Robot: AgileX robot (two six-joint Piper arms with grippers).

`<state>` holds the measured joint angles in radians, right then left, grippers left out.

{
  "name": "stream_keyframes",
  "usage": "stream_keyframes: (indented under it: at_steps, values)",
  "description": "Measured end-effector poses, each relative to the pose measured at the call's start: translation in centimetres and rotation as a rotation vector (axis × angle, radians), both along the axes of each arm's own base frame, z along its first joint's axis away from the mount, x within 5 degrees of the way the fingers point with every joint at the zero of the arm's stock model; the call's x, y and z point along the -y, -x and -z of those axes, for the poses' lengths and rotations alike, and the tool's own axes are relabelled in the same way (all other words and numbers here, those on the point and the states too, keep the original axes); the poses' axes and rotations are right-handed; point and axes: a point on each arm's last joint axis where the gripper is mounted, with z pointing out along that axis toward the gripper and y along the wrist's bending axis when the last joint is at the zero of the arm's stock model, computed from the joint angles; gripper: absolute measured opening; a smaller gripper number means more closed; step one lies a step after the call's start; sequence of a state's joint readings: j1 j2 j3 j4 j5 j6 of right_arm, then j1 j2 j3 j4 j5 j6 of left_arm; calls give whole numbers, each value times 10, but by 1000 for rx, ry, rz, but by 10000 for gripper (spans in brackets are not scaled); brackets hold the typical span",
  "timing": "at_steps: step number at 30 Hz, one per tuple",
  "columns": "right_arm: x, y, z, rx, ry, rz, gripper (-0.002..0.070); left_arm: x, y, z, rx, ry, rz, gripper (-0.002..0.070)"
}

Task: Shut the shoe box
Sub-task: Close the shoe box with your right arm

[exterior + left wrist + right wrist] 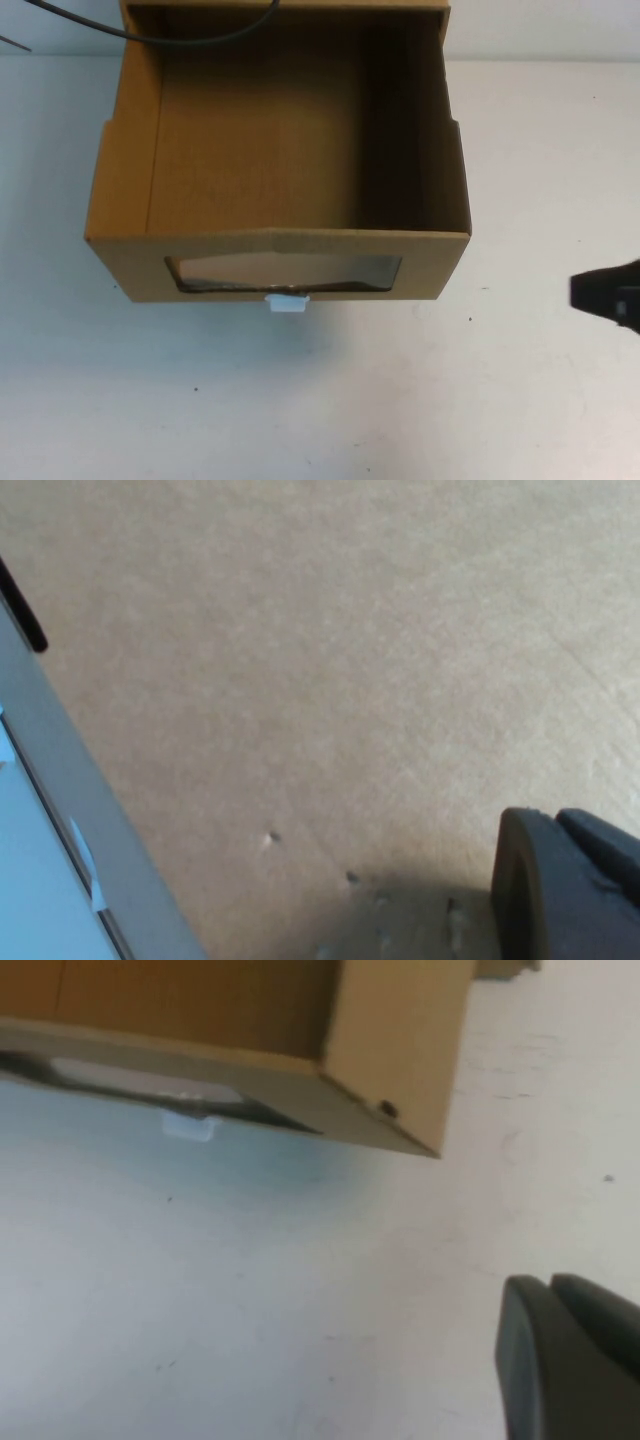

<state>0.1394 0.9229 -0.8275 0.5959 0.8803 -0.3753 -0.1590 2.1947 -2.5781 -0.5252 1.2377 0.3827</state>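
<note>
Currently, the shoe box [280, 160] sits on the white tabletop [320, 400], toward the far middle of the high view. Its brown cardboard drawer is pulled out toward the robot, so the bare interior floor is exposed from above. The front panel carries a clear rectangular window [285, 273], and a small white pull tab [287, 303] projects just below the window, close to the tabletop. A dark cable [190, 35] crosses the far edge of the box.

The right claw [610, 293] is at the right border of the high view, low over the tabletop, well apart from the box and to the right of its front corner. Only a dark part of it shows; whether it is open or closed cannot be told, and nothing is seen in its hold. In the right wrist view, the box front corner [400, 1110] and the pull tab [190, 1125] are visible.

The left claw [570, 885] appears only in the left wrist view, close to a plain brown cardboard surface [330, 680]. It is closed.
</note>
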Motion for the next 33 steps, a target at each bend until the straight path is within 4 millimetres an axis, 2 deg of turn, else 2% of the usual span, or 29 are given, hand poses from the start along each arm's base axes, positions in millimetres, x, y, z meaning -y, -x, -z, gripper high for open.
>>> stream_keyframes:
  at_steps: [2,5,11,14,23,33]
  values:
    - [-19,-11,-2,-7,8,-81,-11,0,0,0,0,1,1,-5]
    - [-52,-16,-7,6,29,-197,-11,0,0,0,0,2,1,-5]
    - [-114,-6,-16,62,78,-341,-11,0,0,0,0,2,1,-5]
    - [-138,-5,-20,91,86,-392,-11,0,0,0,-1,3,2,-5]
    - [-186,-41,-18,115,107,-411,-11,0,0,0,-1,5,3,-5]
    - [-219,-69,-16,127,120,-419,-11,1,0,0,-1,7,4,-5]
